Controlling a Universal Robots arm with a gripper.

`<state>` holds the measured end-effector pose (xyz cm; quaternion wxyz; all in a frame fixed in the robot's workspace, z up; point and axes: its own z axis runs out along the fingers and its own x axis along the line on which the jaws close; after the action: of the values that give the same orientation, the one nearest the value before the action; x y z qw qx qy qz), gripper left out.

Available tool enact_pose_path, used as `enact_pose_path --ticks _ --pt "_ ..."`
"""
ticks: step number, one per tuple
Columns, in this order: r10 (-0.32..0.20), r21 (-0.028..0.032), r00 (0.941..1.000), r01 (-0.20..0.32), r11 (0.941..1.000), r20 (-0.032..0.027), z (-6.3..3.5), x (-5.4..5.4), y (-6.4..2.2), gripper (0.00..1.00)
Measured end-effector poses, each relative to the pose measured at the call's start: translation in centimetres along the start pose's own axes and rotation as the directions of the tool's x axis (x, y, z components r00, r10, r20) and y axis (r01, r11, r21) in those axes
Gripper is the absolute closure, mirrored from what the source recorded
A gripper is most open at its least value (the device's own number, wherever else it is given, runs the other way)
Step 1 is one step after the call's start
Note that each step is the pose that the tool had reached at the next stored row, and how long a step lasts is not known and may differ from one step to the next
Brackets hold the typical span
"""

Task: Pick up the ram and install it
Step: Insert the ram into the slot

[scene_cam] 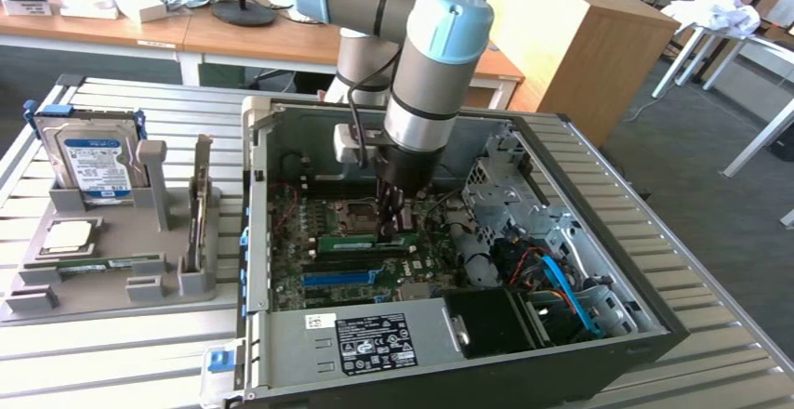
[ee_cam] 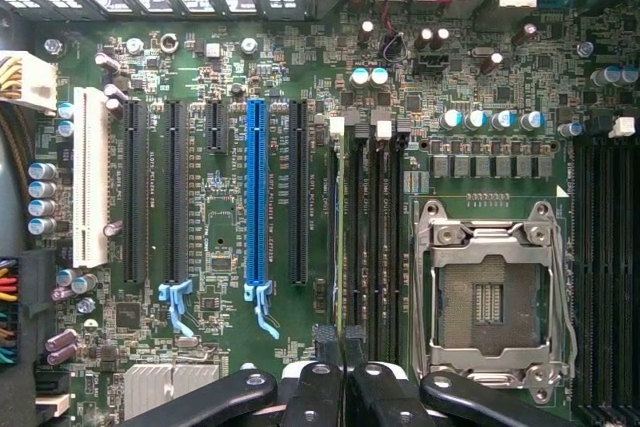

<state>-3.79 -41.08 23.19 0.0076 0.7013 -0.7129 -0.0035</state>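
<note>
so the black pincer is clamped on the thin green ram stick. It's edge-down at the black memory slots, exterior view's six o'clock from the silver processor socket, presumably so it seats straight.

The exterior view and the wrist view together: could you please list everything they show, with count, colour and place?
ram: one, green, at a motherboard slot, between the fingers
computer case: one, black and silver, open, on the table
motherboard: one, green, inside the case
processor socket: one, silver, on the motherboard
hard drive: one, silver with blue label, upright in the holder
processor chip: one, silver, flat on the holder
holder: one, grey, exterior view's left of the case
table: one, silver, slatted, under everything
arm: one, silver and light blue, reaching into the case
fingers: two, black, shut on the ram
</note>
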Motion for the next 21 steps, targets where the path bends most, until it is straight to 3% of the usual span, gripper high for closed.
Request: enact_pose_path --ticks 21 --pt "0.000 0.0002 1.0000 0.000 1.0000 -0.0001 0.13 0.00 0.03 0.88"
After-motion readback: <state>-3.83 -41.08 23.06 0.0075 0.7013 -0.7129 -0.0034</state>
